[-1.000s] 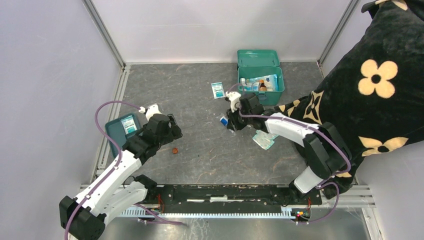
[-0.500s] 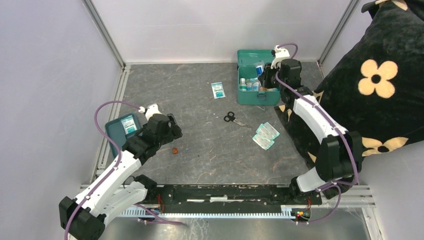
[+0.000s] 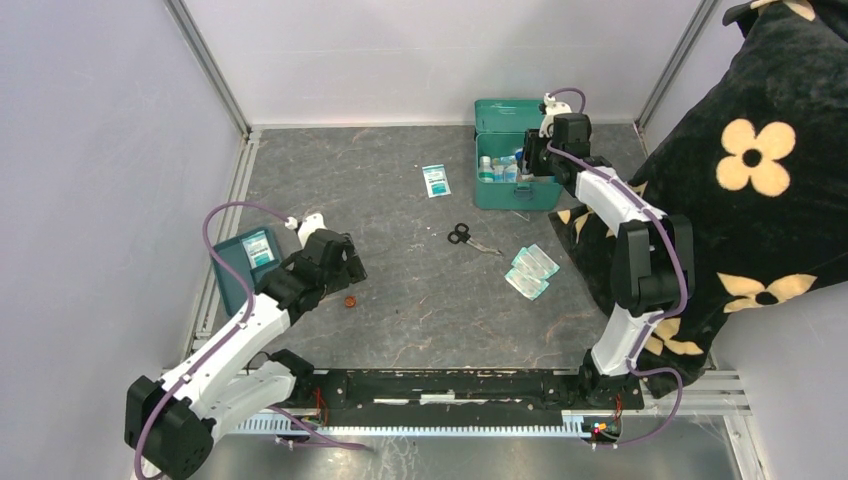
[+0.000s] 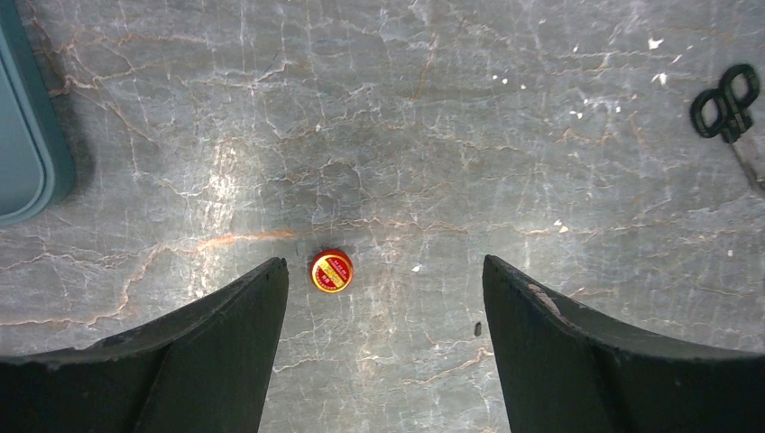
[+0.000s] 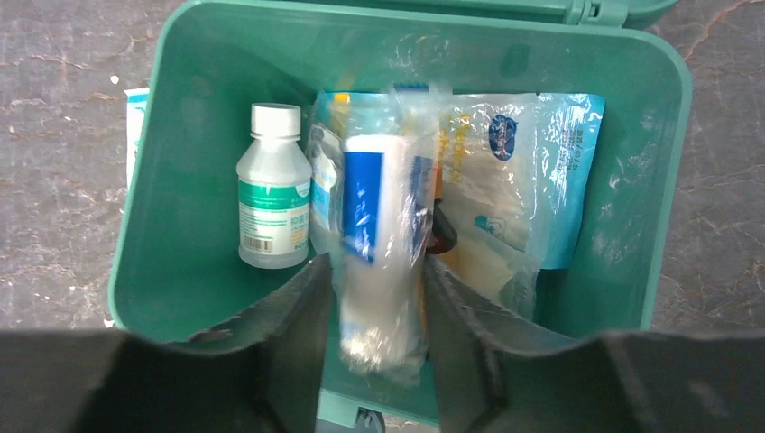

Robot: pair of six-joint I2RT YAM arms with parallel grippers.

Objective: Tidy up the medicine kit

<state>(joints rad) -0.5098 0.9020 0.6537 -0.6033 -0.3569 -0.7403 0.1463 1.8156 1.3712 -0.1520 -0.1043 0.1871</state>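
Observation:
The medicine kit (image 3: 517, 190) is a teal-green box standing open at the back right, its lid (image 3: 515, 115) tipped back. My right gripper (image 3: 537, 152) hangs over its inside, letting go of a plastic-wrapped white roll with a blue label (image 5: 379, 225). In the right wrist view the gripper (image 5: 377, 271) releases the roll into the kit. A white bottle (image 5: 271, 198) and blue-white pouches (image 5: 523, 171) lie inside. My left gripper (image 3: 340, 268) is open and empty above the floor; a small red cap (image 4: 332, 271) lies just off its left finger (image 4: 225, 334).
Black scissors (image 3: 463, 236) lie mid-table and show in the left wrist view (image 4: 726, 99). Two pale flat packets (image 3: 530, 271) lie right of them. A small sachet (image 3: 435, 180) lies left of the kit. A flat teal tray (image 3: 232, 280) sits at far left. A black flowered cushion (image 3: 760, 150) fills the right side.
My right arm carried the wrapped roll from beside the scissors to over the open kit and has settled lower into it. My left arm shifted slightly toward the red cap.

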